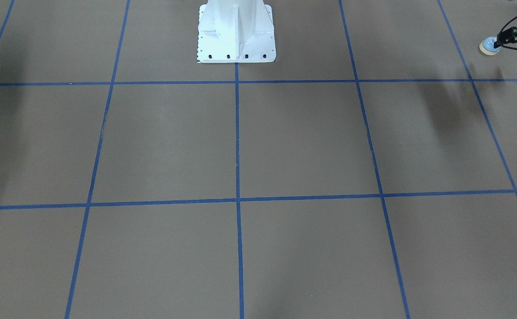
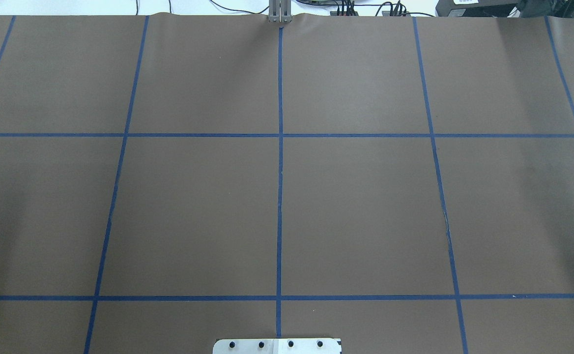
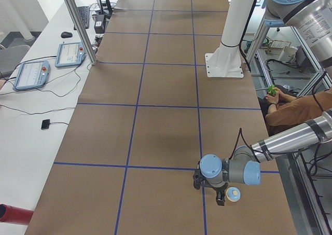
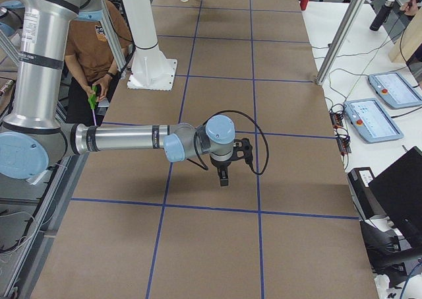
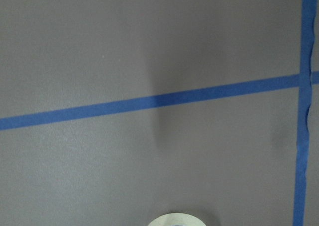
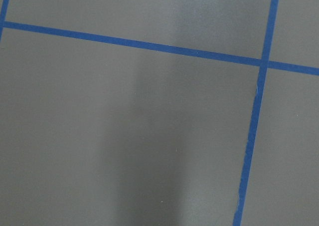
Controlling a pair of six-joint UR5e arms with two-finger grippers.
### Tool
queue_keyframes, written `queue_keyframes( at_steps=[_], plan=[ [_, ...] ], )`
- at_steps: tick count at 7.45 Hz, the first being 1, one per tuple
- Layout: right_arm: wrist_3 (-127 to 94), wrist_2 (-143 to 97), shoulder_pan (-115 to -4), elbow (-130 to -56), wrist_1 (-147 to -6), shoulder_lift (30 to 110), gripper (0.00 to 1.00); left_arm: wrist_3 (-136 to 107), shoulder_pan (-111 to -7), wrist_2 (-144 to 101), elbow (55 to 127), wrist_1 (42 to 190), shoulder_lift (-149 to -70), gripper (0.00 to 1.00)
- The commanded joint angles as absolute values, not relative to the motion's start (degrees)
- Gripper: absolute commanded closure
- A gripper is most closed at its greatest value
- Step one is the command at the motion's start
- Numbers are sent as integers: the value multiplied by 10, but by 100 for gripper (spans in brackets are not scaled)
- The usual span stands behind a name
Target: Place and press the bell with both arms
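The bell (image 1: 488, 45) is sitting on the counter (image 1: 302, 141) out at the robot's left end, just beside the left gripper (image 1: 503, 41), which is hanging far nearer to it than the right gripper (image 4: 223, 177), and both grippers are wide open.

Front-facing and overhead cameras look steeply down from opposite sides, sharing the white bolted metal pedestal (image 1: 236, 33). Wrist cameras sit close above the brown blue-taped tabletop (image 5: 99, 46).
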State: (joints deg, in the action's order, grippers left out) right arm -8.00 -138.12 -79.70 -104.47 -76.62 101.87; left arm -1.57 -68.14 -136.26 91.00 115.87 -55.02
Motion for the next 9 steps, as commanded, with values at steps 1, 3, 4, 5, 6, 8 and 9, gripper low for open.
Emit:
queue_keyframes(
  at_steps=[1,3,4,5,6,8,9],
  plan=[
    [-80,-1378,-786,-1044,-764,1019,0,-17,-672,-1381,900,1159,-549,0],
    [-87,-1382,-786,-1043,-764,1020,0,-17,-641,-1381,884,1159,-553,0],
    [-88,-1383,-786,-1042,-764,1020,0,-17,-636,-1381,879,1161,-558,0],
    [-89,-1383,-786,-1042,-765,1020,0,-17,-629,-1381,872,1161,-567,0],
    [-90,-1386,-786,-1042,-764,1021,0,-17,-624,-1380,858,1161,-577,0],
    [-90,-1386,-786,-1042,-764,1021,0,-17,-588,-1378,846,1163,-598,0],
    [-90,-1386,-786,-1042,-764,1021,0,-18,-565,-1377,839,1164,-605,0]
  ],
)
